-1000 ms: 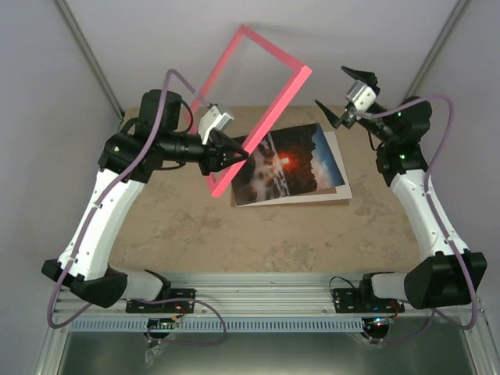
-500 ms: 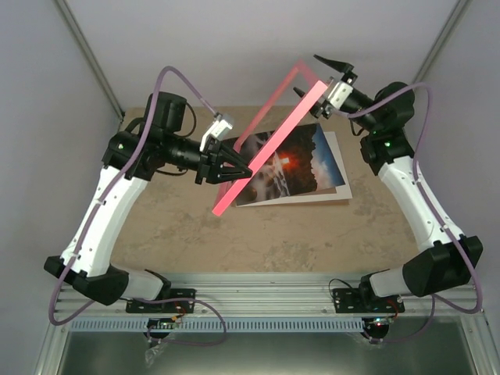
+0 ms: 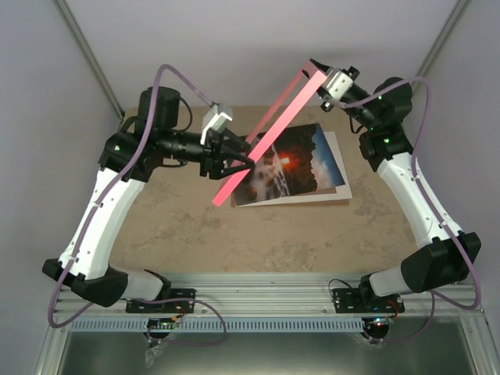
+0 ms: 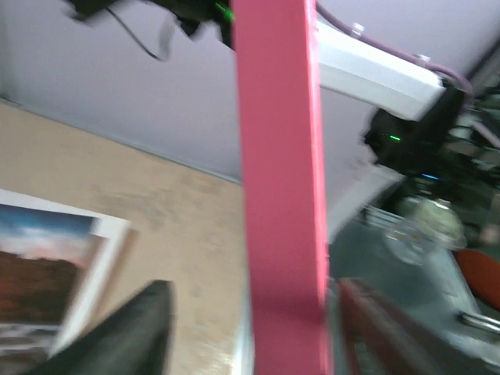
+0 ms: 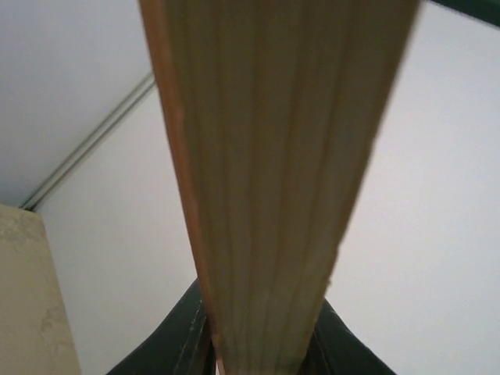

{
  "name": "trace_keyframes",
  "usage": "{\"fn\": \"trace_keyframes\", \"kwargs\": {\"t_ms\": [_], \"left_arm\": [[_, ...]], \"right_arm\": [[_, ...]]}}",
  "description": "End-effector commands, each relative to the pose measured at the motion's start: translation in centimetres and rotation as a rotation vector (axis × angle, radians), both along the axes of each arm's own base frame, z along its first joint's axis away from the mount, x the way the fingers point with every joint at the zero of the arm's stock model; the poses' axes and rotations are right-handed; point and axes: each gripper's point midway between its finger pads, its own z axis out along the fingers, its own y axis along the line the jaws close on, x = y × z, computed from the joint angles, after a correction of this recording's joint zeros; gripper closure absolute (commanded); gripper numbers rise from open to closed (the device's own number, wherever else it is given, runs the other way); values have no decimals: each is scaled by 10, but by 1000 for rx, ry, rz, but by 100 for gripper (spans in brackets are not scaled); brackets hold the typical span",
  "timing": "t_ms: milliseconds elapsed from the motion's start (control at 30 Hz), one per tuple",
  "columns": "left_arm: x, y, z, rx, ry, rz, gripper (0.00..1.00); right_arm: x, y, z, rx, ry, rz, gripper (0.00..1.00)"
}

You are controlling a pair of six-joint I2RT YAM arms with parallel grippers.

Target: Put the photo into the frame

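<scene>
The pink frame (image 3: pixel 269 133) hangs tilted and edge-on above the table. My right gripper (image 3: pixel 316 74) is shut on the frame's top far corner; in the right wrist view the pale inner face of the frame bar (image 5: pixel 273 156) fills the space between both dark fingers (image 5: pixel 168 344). My left gripper (image 3: pixel 241 160) sits at the frame's lower part. Its jaws stand apart around the pink bar (image 4: pixel 281 195), with a clear gap to the left finger (image 4: pixel 117 336). The photo (image 3: pixel 293 168) lies face up on the table under the frame, and its corner (image 4: pixel 39 258) shows in the left wrist view.
A white sheet (image 3: pixel 344 195) pokes out from under the photo's right and near edges. The tan tabletop (image 3: pixel 273 242) is bounded by grey walls at the back and sides. Both arm bases stand on the metal rail (image 3: pixel 266 301) at the near edge.
My right gripper swung in to the frame's top corner and shut on it. The left jaws spread apart. The frame turned more edge-on to the top camera.
</scene>
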Motion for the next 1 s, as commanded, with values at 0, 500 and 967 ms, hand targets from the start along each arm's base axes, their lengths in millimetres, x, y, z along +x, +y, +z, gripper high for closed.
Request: {"fn": "trace_keyframes", "kwargs": {"t_ms": [0, 500, 967], "left_arm": [[49, 22, 53, -61, -295, 307, 2], [146, 154, 130, -214, -505, 1224, 1], [208, 115, -4, 202, -315, 1065, 12]], "right_arm": [[10, -18, 10, 105, 71, -99, 99], [99, -127, -47, 670, 739, -612, 100], [74, -110, -157, 888, 1331, -512, 99]]}}
